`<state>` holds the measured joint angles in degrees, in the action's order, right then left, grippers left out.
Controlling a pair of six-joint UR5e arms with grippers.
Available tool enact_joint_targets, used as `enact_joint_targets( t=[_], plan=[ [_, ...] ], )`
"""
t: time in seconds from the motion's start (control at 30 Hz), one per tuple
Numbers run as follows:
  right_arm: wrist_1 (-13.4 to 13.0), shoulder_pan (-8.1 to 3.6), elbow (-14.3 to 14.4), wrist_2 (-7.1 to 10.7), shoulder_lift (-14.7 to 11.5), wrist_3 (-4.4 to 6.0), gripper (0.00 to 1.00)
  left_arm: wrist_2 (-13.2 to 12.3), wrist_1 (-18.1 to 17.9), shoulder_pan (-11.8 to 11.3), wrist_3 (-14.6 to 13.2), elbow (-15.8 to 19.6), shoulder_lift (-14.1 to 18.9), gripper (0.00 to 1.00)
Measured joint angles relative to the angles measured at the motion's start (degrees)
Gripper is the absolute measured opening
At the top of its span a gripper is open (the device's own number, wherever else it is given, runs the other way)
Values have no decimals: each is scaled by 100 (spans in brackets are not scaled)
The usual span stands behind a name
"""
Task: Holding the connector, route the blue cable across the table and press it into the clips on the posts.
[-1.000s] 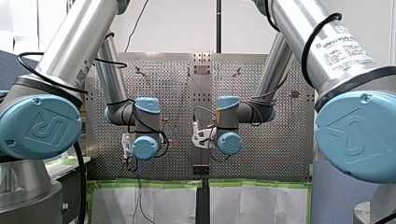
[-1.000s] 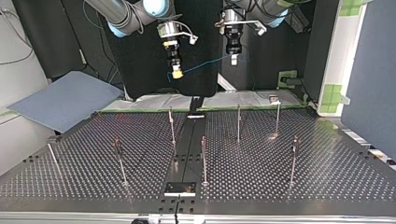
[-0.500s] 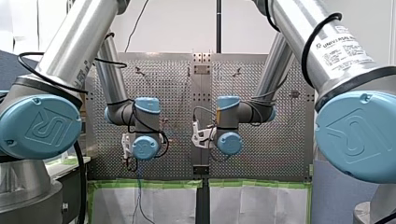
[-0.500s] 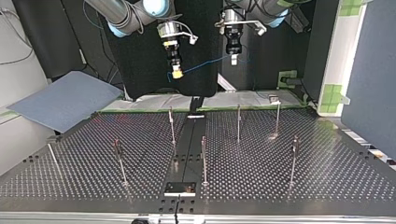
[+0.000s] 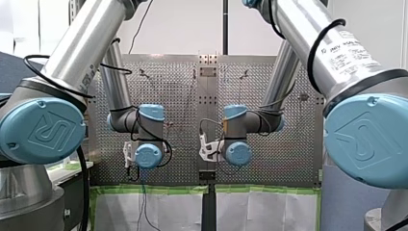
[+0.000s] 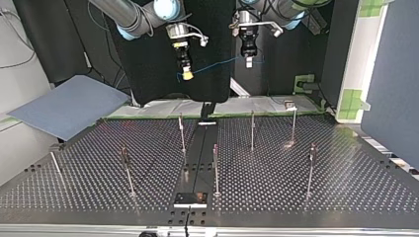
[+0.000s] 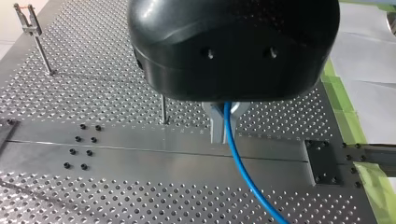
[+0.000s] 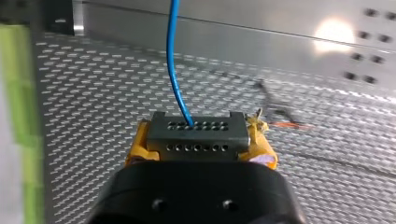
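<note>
Our right gripper (image 8: 200,139) clamps the connector (image 8: 196,131), and our left gripper (image 7: 221,122) pinches the blue cable (image 7: 239,163). Both are above the table (image 6: 306,197). No posts (image 6: 252,129) clipped yet, so all routing is left.

Silver tubular arms (image 5: 86,48) carry pale-blue joint caps (image 5: 41,130) and looped black cables (image 5: 312,50).

A white wall (image 5: 183,29) faces a blue-grey board (image 6: 69,106).

Thin upright posts (image 6: 252,129) stand well apart across the perforated surface (image 6: 346,187), with open lanes between them and a flat central strip (image 6: 197,158). Above its arm-side edge, higher than the post tops, the blue cable (image 6: 215,66) spans the gap between right gripper (image 6: 187,76) and left gripper (image 6: 249,63).
</note>
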<state>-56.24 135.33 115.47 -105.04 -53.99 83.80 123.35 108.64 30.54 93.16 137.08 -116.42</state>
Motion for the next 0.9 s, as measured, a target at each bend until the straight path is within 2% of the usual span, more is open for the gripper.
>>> enact_joint_targets(
  t=[0.2, 0.9],
  plan=[
    [158, -2, -1, 0, 202, -3, 0, 0, 0, -2, 0, 0, -5, 0],
    [173, -2, -2, -1, 226, -3, 0, 0, 0, -2, 0, 0, -7, 0]
  ],
)
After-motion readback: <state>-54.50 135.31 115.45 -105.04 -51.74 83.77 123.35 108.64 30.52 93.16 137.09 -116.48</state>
